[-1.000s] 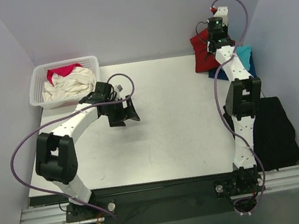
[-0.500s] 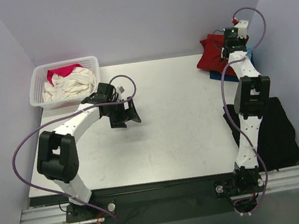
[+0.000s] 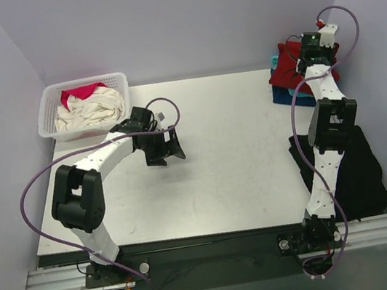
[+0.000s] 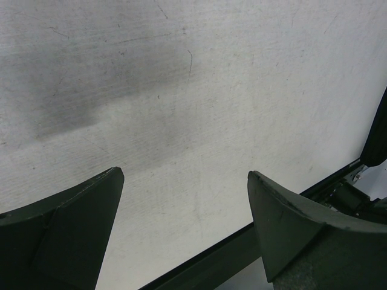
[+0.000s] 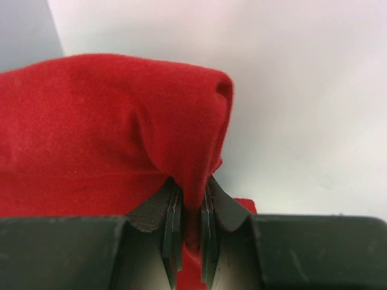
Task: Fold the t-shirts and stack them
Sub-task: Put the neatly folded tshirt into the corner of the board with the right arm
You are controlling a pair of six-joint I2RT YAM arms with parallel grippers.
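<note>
My right gripper (image 5: pixel 188 199) is shut on a pinched fold of the dark red t-shirt (image 5: pixel 91 133). It holds the shirt at the table's far right corner (image 3: pixel 286 70), over a turquoise t-shirt (image 3: pixel 293 97) lying flat there. Over the middle-left of the table my left gripper (image 3: pixel 172 147) hangs open, with only bare tabletop between its fingers (image 4: pixel 78 223). A dark navy t-shirt (image 3: pixel 356 171) lies at the table's right edge beside the right arm. A cream t-shirt (image 3: pixel 89 113) and a pink-red one (image 3: pixel 79 94) lie bunched in the basket.
The white lattice basket (image 3: pixel 85 81) stands at the far left corner. The left arm's purple cable (image 3: pixel 29 197) loops out past the table's left side. Walls close in on the left, back and right. The table's dark front edge (image 4: pixel 199 266) shows in the left wrist view.
My right arm has swung right towards the corner, carrying the dark red t-shirt over the turquoise one. My left gripper has barely moved, still open.
</note>
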